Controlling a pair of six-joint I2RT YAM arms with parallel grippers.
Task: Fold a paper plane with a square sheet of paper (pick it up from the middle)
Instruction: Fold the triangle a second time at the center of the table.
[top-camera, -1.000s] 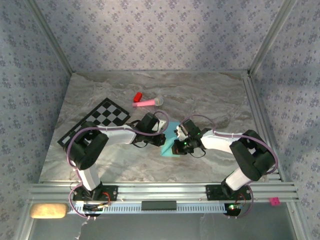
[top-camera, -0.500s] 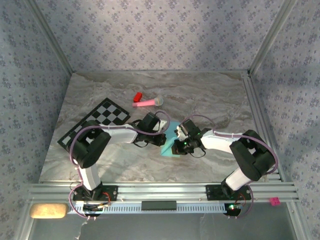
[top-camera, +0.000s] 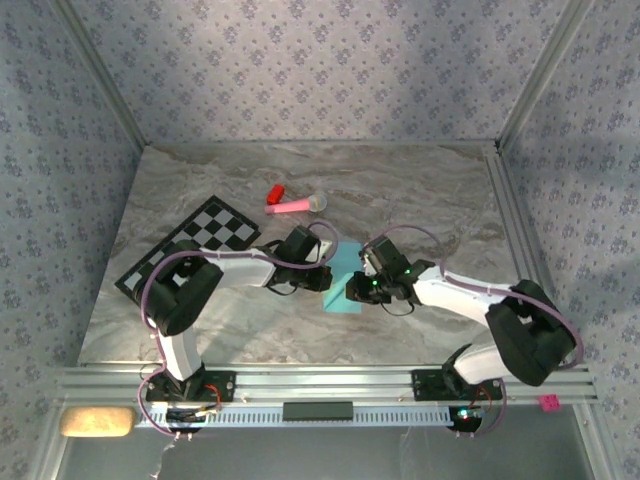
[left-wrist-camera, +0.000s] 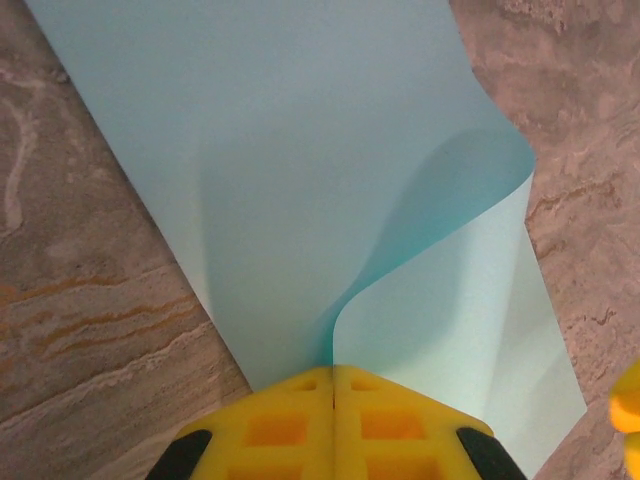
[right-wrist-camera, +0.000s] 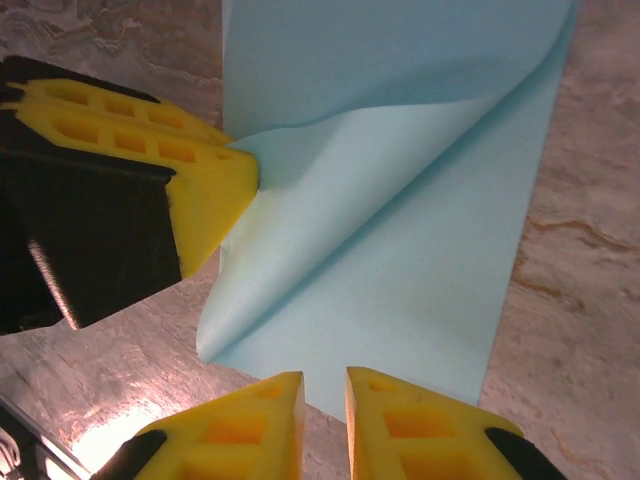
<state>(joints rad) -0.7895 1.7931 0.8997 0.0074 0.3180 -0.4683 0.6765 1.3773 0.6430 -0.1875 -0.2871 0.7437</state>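
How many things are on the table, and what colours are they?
blue paper: 1
black-and-white checkered mat: 1
pink stick toy: 1
red block: 1
Total: 4

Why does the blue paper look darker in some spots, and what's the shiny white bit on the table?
Left wrist view: the square sheet of paper has a soft grey shadow under its curled-up flap. Right wrist view: bright glare whitens the table at the bottom left, and the flap's underside looks paler. Top view: soft light.
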